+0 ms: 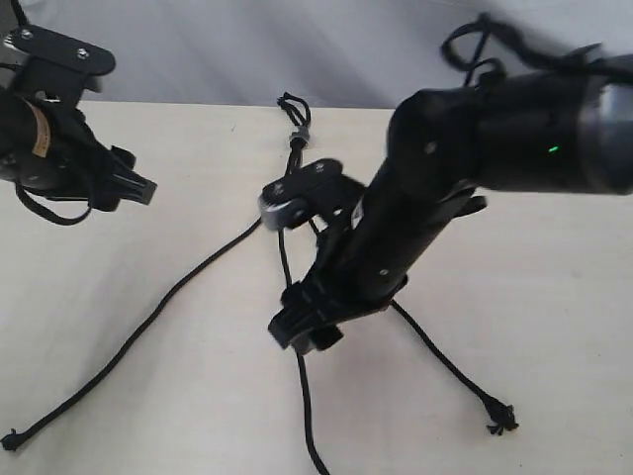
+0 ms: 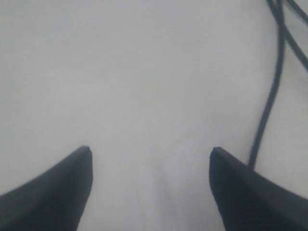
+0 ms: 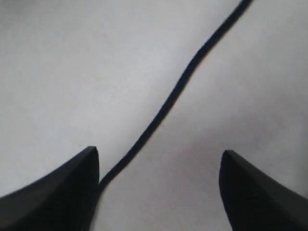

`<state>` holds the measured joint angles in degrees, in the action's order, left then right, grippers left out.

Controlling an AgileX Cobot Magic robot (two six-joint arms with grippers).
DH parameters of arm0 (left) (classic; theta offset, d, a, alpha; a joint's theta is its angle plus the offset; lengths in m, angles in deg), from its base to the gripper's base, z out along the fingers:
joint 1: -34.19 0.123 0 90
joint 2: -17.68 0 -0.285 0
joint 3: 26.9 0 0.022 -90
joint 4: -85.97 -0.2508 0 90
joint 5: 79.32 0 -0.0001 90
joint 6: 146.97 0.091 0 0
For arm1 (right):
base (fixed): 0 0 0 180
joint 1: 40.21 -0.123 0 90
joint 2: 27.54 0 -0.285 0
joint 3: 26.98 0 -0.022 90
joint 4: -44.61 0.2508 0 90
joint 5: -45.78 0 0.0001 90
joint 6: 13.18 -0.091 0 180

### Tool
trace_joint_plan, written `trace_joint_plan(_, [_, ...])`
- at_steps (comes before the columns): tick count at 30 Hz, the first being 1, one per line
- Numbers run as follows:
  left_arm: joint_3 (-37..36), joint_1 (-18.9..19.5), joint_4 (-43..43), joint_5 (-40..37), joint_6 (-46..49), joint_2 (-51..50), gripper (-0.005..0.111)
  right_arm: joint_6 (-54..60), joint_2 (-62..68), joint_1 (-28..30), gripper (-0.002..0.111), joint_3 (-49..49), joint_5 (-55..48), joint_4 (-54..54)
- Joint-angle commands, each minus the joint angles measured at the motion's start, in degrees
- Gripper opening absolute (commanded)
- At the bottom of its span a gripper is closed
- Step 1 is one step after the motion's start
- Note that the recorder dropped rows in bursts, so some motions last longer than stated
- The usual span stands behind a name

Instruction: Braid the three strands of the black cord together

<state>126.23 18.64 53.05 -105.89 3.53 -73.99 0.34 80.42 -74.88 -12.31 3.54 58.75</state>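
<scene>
UNBRAIDED, BOTH TOOLS SPREAD

Found cord flat on table, joined end at 12 o'clock near the far edge, with small loop and greyish band there. Logged three strands fanned out and unbraided: one toward 8 o'clock, one toward 6 o'clock, one toward 4 o'clock, tips well apart. Saw left gripper at 10 o'clock, clear of the cord. Wrist view gave its fingers spread wide, nothing between. Saw right gripper mid-table, low over the 6 o'clock strand. Wrist view gave fingers spread too, a strand running in between toward one tip, not pinched. Could not tell whether that tip touched it.
</scene>
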Motion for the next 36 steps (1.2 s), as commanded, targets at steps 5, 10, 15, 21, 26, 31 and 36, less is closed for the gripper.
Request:
trace_joint_plan(5, [0.20,5.71,0.18,-0.40,-0.52,0.77,0.065,-5.80,11.20,-6.71,0.067,-5.73,0.40,-5.89])
trace_joint_plan(10, [0.20,5.71,0.18,-0.54,-0.52,0.77,0.065,-11.41,15.23,-7.62,0.060,-6.66,1.78,-11.60])
trace_joint_plan(15, [0.20,5.71,0.18,-0.54,-0.52,0.77,0.065,-11.41,16.20,-7.62,0.016,-6.66,2.03,-12.75])
trace_joint_plan(21, [0.20,5.71,0.31,-0.54,-0.40,0.77,0.065,-10.46,13.19,-7.46,0.000,-9.84,-3.24,-18.03])
trace_joint_plan(26, [0.20,5.71,0.31,-0.54,-0.40,0.77,0.065,-10.69,10.22,-4.56,0.000,-13.38,-4.87,-34.35])
trace_joint_plan(31, [0.20,5.71,0.31,-0.54,-0.29,0.77,0.065,-10.69,12.40,3.18,0.000,-13.97,1.69,-38.65])
trace_joint_plan(36, [0.20,5.71,0.31,-0.54,-0.29,0.77,0.065,-10.69,16.58,8.84,0.000,-13.97,2.22,-34.76])
